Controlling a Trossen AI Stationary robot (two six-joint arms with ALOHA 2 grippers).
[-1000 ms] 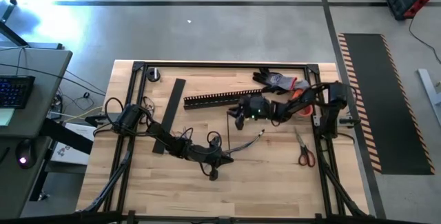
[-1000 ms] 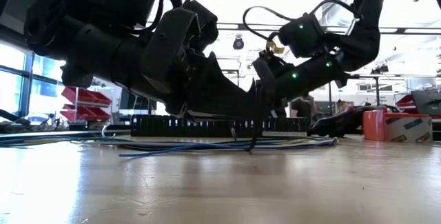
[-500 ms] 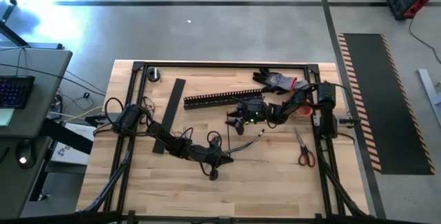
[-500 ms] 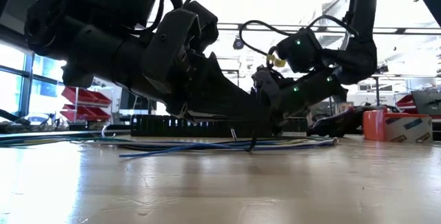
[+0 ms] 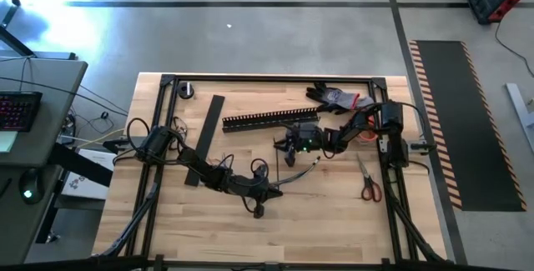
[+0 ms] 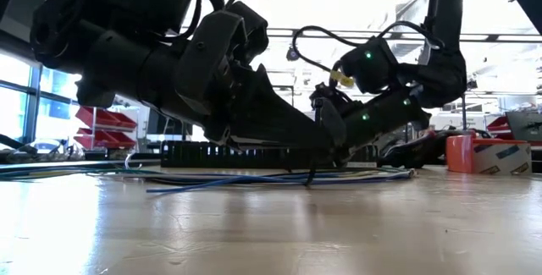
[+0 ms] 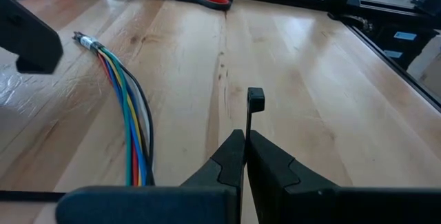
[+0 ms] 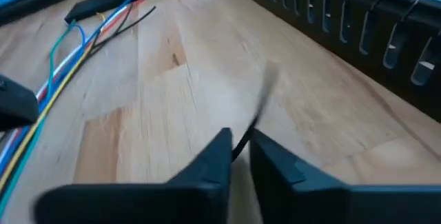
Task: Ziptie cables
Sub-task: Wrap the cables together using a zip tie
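A: Start at the front of the table. What is the left gripper (image 7: 244,136) doing?

B: It sits low over the wood near the middle front, its fingers pinched tight on the ziptie (image 7: 255,100). The thin dark strip stands up out of the fingertips, with its small square head at the top.

A: And the cables (image 7: 128,117)?

B: They lie flat on the table (image 5: 334,221) just beside that gripper, a loose bunch of coloured and pale wires. In the high view they slant away from the left gripper towards the right arm's side. Nothing is wrapped around them.

A: Next one back?

B: The right gripper (image 8: 239,138), just beyond the cables and low to the wood. Its fingers are closed too, with a thin dark strip caught between them. It looks like the other part of the ziptie, though it is blurred there.

A: To the side?

B: Red-handled scissors (image 5: 370,183) lie apart, near the right edge.

A: And farther off?

B: The long black slotted channel (image 5: 267,119) lies across the table behind the right gripper. A flat black strip (image 5: 210,117) lies at an angle off its left end, and gloves (image 5: 338,97) are at the far right
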